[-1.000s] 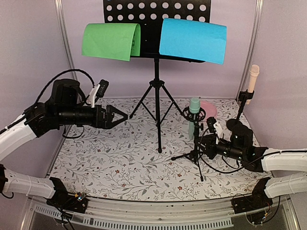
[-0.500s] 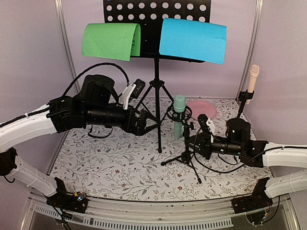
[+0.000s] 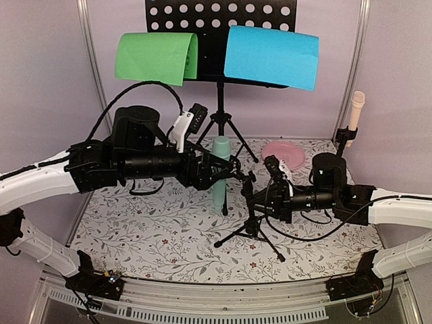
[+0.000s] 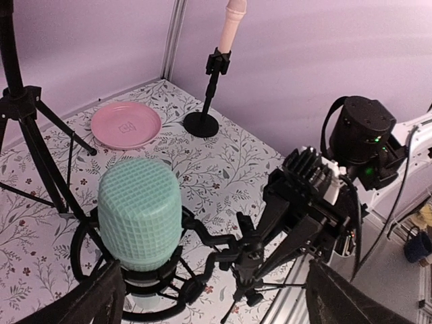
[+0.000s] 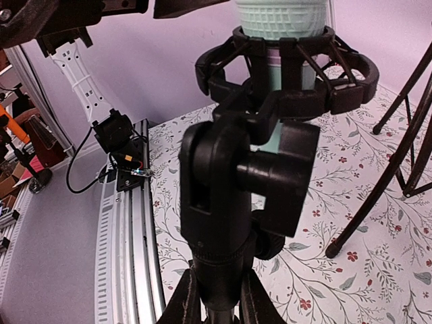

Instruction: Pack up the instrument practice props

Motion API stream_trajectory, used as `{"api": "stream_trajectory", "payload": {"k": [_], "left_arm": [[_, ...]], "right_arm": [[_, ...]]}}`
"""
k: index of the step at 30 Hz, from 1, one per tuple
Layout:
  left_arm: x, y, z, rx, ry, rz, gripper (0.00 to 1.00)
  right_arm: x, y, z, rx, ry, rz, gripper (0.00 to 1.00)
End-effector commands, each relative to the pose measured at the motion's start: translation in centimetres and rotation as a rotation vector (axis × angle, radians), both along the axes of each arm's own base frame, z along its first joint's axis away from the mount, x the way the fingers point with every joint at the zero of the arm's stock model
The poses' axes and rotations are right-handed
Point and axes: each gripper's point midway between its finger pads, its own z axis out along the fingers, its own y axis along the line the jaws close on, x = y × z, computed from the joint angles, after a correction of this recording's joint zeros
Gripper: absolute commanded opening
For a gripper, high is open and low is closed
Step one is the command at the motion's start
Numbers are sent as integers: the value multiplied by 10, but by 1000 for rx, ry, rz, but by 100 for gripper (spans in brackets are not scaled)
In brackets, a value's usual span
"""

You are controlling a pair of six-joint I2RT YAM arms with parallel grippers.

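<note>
Mint microphone (image 4: 138,216) seated upright in ring cradle (image 5: 223,64) of small black stand (image 5: 216,202). Left end effector (image 4: 214,287) spread wide either side of microphone; right end effector (image 5: 216,304) clamped on stand's pole.

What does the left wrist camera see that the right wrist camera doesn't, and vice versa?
Only the left wrist view shows the round pink plate, the pink microphone on its round-based support, and the right gripper from outside. Only the right wrist view shows the clamp knob of the tripod support close up. Both show the mint microphone in its black cradle, the floral tablecloth and the music rack's tripod legs.
</note>
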Motion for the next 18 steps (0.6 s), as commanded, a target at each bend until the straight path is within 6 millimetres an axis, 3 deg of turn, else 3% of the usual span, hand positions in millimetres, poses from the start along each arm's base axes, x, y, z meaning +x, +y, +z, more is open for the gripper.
{"api": "stream_trajectory", "payload": {"k": [1,6,10,15,18], "left_arm": [[11,13,15,4,-95,122,92],[24,25,17,32,-140,232,86],[27,23,14,60,-161,233,74],[33,19,9,73,-163,256,73],[34,15,8,56,-161,256,80]], "right_arm": [[-15,13,38,83,-59,85,0],[-17,16,38,52,-60,108,0],[-18,16,41,45,-72,117,0],[-19,17,42,45,-80,127,0],[-19,19,42,44,-75,137,0]]}}
